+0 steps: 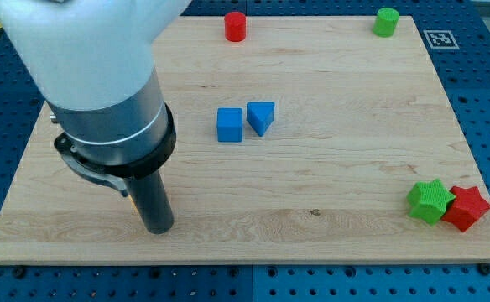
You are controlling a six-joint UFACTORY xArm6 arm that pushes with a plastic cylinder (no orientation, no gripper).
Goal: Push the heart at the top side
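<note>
My tip (159,228) rests on the wooden board (329,168) at the view's lower left, under the large arm body (102,75). A thin orange sliver (130,199) shows at the rod's left edge, mostly hidden behind the rod; I cannot make out its shape. No heart is plainly visible. The other blocks are all far from the tip.
A blue cube (229,125) and a blue triangle (261,117) sit side by side near the board's middle. A red cylinder (235,27) and a green cylinder (386,22) stand at the top edge. A green star (430,201) touches a red star (467,208) at the lower right.
</note>
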